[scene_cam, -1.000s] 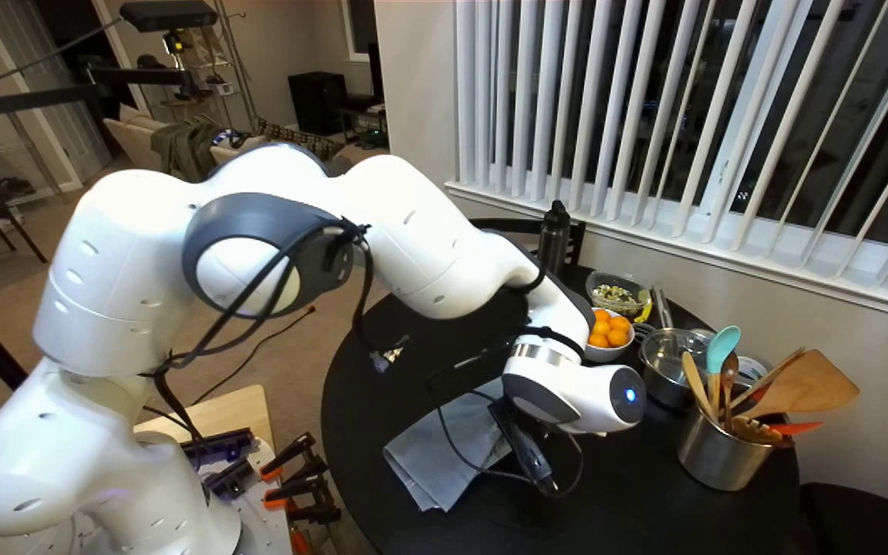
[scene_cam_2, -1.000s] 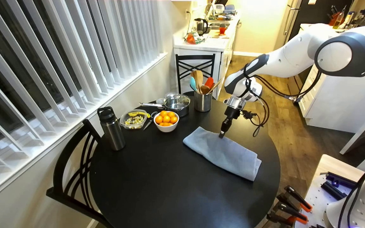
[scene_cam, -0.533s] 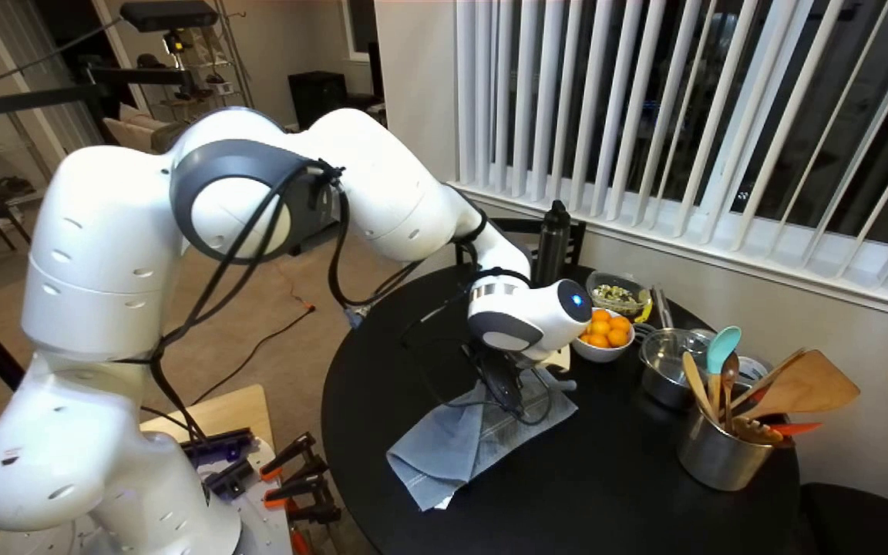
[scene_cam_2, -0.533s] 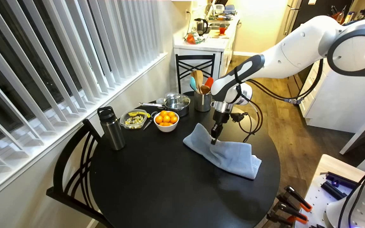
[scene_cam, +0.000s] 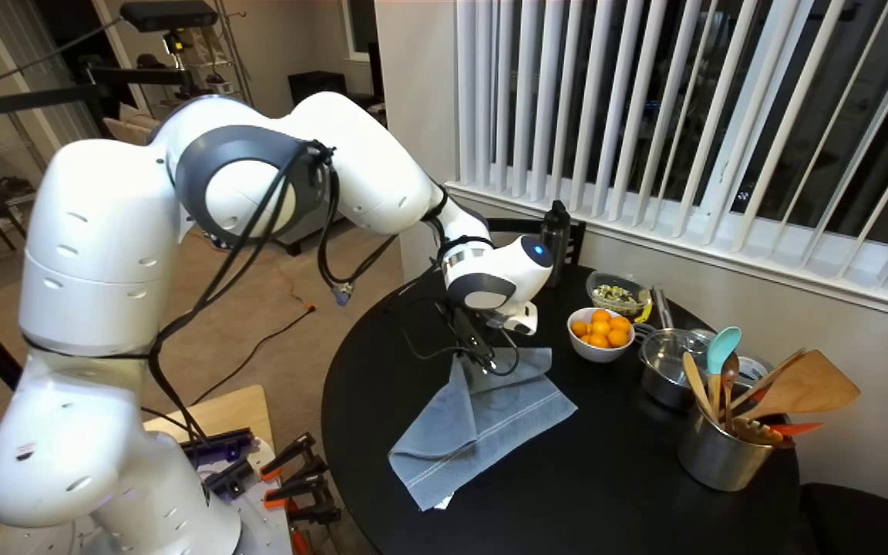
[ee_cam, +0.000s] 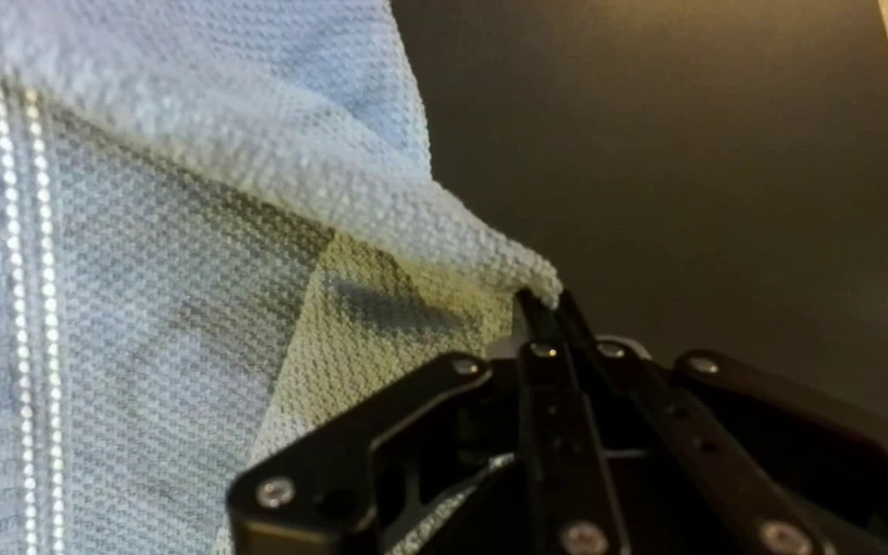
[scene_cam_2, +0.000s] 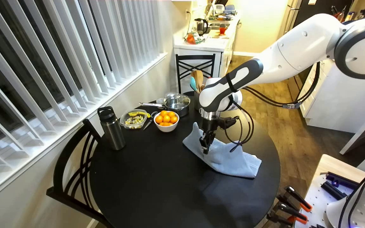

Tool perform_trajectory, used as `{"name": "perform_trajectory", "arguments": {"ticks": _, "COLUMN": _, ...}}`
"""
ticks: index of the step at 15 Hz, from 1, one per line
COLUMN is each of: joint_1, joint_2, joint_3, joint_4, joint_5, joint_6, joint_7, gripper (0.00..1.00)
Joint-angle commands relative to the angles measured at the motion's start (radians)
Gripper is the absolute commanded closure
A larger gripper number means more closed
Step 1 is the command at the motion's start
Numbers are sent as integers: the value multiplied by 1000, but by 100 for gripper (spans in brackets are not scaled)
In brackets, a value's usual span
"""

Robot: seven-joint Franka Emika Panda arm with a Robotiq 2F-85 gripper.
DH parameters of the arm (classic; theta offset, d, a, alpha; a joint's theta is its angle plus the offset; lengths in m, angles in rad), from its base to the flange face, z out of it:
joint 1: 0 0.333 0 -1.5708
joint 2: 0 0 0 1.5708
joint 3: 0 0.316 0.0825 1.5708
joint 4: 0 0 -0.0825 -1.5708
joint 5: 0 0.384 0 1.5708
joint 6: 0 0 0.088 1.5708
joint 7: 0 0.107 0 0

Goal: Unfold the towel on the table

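The light blue towel [scene_cam: 521, 412] lies partly folded on the black round table [scene_cam: 629, 493]. It also shows in the other views [scene_cam_2: 233, 161] [ee_cam: 166, 308]. My gripper [ee_cam: 543, 299] is shut on an edge of the upper layer, with a small tip of cloth between the fingertips. The gripper [scene_cam_2: 205, 151] points down just above the table. The held layer rises from the lower layer and slants in folds towards the gripper. The lower layer, with a double stitched line along one side, lies flat. In an exterior view the fingertips are hard to make out behind cables.
A white bowl of oranges [scene_cam_2: 166, 128] stands near the towel. Beyond it are a plastic container [scene_cam_2: 135, 120], a steel pot [scene_cam_2: 182, 110] and a steel holder with utensils [scene_cam: 725, 459]. A steel bottle [scene_cam_2: 112, 134] stands by the chair [scene_cam_2: 71, 177]. Loose cables hang from the wrist.
My gripper has moved across the towel, away from the utensil holder, drawing the held upper layer with it. More of the lower layer and its stitched line now show.
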Motion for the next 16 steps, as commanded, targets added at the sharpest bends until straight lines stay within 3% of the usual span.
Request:
{"name": "perform_trajectory", "arguments": {"ticks": 1, "joint_1": 54, "joint_2": -32, "joint_3": -2, "joint_4": -30, "joint_5": -66, "joint_6": 74, "joint_7": 217, "gripper": 98}}
{"name": "perform_trajectory", "arguments": {"ticks": 7, "joint_1": 204, "joint_2": 33, "joint_3": -71, "joint_4": -38, "joint_5": -240, "joint_6": 299, "joint_7": 637, "gripper": 99}}
{"name": "perform_trajectory", "arguments": {"ticks": 10, "joint_1": 270, "joint_2": 65, "joint_3": -123, "joint_4": -24, "joint_5": -347, "joint_6": 251, "joint_7": 808, "gripper": 99}}
{"name": "perform_trajectory", "arguments": {"ticks": 13, "joint_1": 281, "joint_2": 76, "joint_3": -124, "joint_4": -13, "joint_5": -397, "joint_6": 156, "joint_7": 834, "gripper": 99}}
{"name": "perform_trajectory", "arguments": {"ticks": 16, "joint_1": 234, "joint_2": 57, "joint_3": -64, "joint_4": -18, "joint_5": -371, "joint_6": 82, "joint_7": 717, "gripper": 99}}
